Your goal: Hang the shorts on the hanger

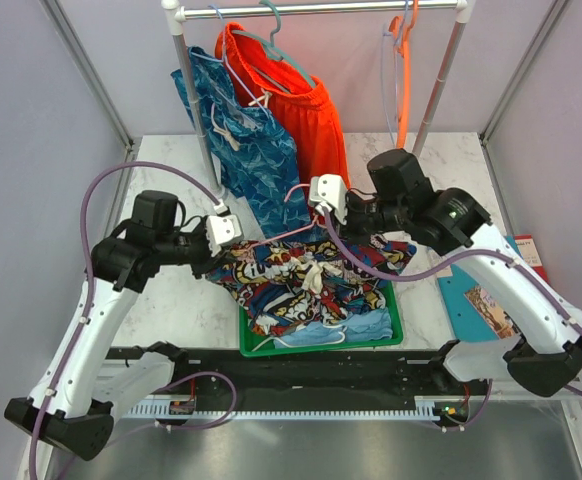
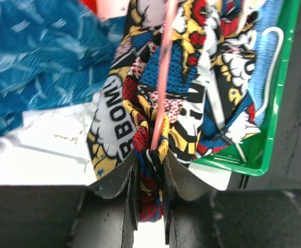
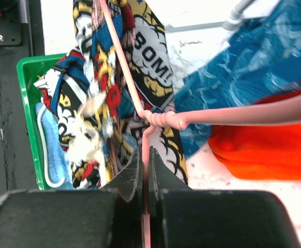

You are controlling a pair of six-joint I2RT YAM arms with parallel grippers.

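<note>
Seen from above, two robot arms reach in over a green tray [image 1: 396, 335] on a white table. The comic-print shorts [image 1: 301, 280] are spread between them, bunched above the tray and partly resting in it.

The left gripper [image 2: 150, 155] has its fingers pressed together on a fold of the shorts. The thin pink wire of the hanger [image 3: 163, 120] runs into the same pinch.

The right gripper [image 3: 145, 157] is clamped on the hanger just below its twisted neck. From there the hook stem runs off to the side, across the blue patterned shorts [image 1: 256, 150] and the orange shorts [image 1: 306, 110] hanging from the rail [image 1: 321, 8].

The key relation is that the hanger's long bar runs from one gripper straight to the other — left to right across the table — with the shorts strung along it. The left arm holds the cloth end and the right arm holds the hook end. Judging by this, the next move depends on the right arm, which sits nearer the rail — whichever way it swings the hook, the bar will follow.
</note>
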